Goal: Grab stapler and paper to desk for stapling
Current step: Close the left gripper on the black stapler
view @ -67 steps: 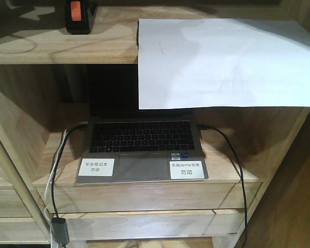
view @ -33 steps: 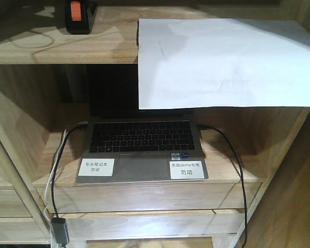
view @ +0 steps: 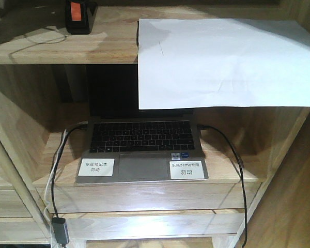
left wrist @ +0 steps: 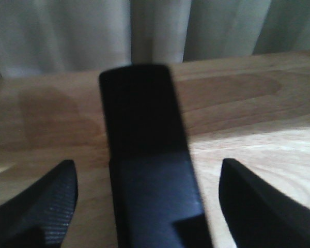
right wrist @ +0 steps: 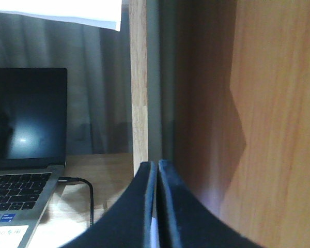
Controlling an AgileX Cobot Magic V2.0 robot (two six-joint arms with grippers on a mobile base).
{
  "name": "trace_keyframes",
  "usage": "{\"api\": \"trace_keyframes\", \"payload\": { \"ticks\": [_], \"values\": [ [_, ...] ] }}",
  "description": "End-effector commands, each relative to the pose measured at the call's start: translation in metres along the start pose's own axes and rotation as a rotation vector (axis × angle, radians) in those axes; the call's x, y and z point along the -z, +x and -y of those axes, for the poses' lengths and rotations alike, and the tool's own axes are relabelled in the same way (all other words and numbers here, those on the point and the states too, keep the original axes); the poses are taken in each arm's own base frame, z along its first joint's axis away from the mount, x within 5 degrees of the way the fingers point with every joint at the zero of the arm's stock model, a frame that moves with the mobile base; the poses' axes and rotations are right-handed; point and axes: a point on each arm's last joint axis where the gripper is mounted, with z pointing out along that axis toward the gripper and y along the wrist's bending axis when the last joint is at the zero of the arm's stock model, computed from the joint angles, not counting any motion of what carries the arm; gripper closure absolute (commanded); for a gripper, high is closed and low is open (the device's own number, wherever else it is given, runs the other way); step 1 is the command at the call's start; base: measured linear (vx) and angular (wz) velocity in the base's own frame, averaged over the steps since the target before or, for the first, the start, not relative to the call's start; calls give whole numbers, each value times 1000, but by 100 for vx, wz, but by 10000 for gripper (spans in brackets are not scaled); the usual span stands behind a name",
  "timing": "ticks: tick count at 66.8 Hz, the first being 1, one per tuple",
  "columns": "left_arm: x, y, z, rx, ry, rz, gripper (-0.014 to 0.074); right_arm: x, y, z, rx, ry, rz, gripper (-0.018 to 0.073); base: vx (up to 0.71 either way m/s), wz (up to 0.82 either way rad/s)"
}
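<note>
Shadow (view: pixel 39 39) shifts on the shelf (view: pixel 108 51) beside the stapler (view: pixel 78 15); left end effector (left wrist: pixel 147 165) spread near it, right end effector (right wrist: pixel 157 206) pressed together, paper (view: pixel 222 62) unmoved

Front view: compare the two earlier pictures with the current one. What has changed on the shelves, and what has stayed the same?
Only the shadows on the top shelf, left of the stapler, have shifted and changed shape. No object moved, and nothing was grasped or let go. The stapler, the paper hanging over the shelf edge, the laptop and its cables stayed put.
</note>
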Motion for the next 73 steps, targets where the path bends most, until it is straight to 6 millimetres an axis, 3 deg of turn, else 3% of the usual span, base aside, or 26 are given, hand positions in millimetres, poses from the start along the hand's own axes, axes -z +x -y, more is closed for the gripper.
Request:
{"api": "trace_keyframes", "payload": {
  "ticks": [1,18,29,45,73],
  "values": [
    [32,-20,-6,31,59,122,156,1,-7,0,11,1,87,568,0,0],
    [38,-22,-7,-4,143,123,602,1,-7,0,11,1,87,568,0,0],
    [61,-31,-9,-3,151,200,604,1,-7,0,11,1,87,568,0,0],
    [127,-43,-19,-40,118,341,603,1,-7,0,11,1,87,568,0,0],
    [230,-30,-27,-197,196,388,603,1,-7,0,11,1,87,568,0,0]
  ]
}}
